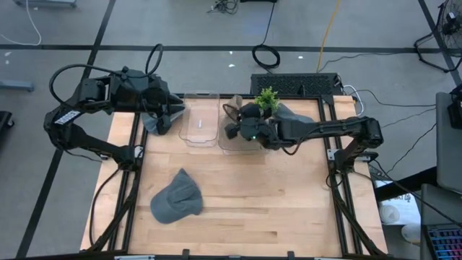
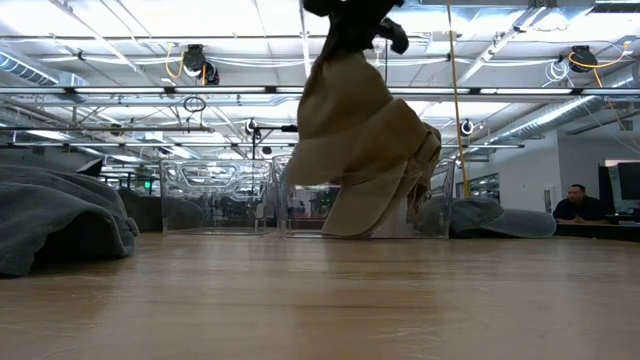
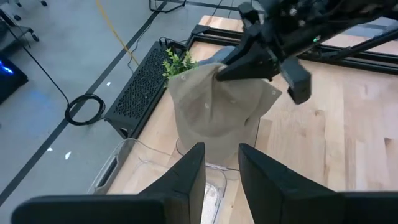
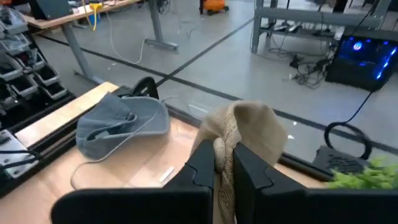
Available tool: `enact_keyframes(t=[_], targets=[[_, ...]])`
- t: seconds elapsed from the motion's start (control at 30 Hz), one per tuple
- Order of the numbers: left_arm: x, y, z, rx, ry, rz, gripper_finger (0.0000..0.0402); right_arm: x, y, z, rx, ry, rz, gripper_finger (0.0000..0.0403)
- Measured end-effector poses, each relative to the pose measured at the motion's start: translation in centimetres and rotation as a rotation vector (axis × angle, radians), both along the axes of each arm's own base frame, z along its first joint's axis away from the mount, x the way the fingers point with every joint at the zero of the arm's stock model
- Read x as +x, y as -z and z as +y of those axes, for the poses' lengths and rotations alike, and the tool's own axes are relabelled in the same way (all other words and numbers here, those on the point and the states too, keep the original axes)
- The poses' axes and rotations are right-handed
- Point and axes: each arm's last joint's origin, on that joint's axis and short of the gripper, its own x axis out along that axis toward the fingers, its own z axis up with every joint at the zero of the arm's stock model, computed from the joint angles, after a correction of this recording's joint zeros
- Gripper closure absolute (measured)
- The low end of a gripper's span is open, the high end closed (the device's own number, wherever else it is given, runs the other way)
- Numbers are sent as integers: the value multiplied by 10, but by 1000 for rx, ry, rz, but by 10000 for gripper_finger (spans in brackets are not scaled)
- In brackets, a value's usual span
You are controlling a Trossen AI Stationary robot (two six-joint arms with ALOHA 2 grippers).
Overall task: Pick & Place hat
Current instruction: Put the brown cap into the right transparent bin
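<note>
A tan hat (image 2: 360, 140) hangs from my right gripper (image 4: 224, 163), which is shut on it above the right-hand one of two clear bins (image 1: 229, 141). The left wrist view shows the same tan hat (image 3: 211, 109) and right gripper (image 3: 225, 71). My left gripper (image 3: 221, 174) waits open at the table's far left, above a grey hat (image 1: 154, 123) with nothing between its fingers. A second grey hat (image 1: 177, 196) lies flat on the near left of the table. A third grey hat (image 1: 290, 113) lies at the far edge. My right gripper pinches a bunched fold at the tan hat's top (image 4: 219, 144) between its two fingers. The fingers come from the table's right, slanting a little down. The hat hangs slack below them, and its lower end (image 2: 350, 218) reaches down into the clear bin.
The other clear bin (image 1: 200, 121) stands left of the one under the tan hat. A small green plant (image 1: 267, 98) stands at the far edge by the third grey hat. Bare wood (image 1: 274, 202) fills the near right of the table. A person (image 2: 577, 203) sits beyond the table.
</note>
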Motion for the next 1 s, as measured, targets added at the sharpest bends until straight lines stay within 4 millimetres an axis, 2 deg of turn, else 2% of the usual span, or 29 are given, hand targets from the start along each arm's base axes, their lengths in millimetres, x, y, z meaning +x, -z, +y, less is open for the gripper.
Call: enact_keyframes(t=[0.2,0.3,0.4,0.53,0.67,0.8,0.87,1.0], targets=[[0,0,0,1,-2,0,300,4,1,-11,56,-10,-68,393],[0,0,0,1,-2,1,300,3,6,-15,68,14,-40,393],[0,0,0,1,-2,1,300,0,15,-18,90,39,5,393],[0,0,0,-1,-2,2,300,-6,39,-24,127,66,39,393],[0,0,0,-2,-3,2,300,-7,57,-29,203,-15,76,390],[0,0,0,-13,-8,0,300,-8,71,-33,262,-75,64,371],[0,0,0,-29,-19,-6,300,-7,71,-34,244,-113,80,356],[0,0,0,-34,-22,-8,295,-15,50,-33,134,-185,110,312]])
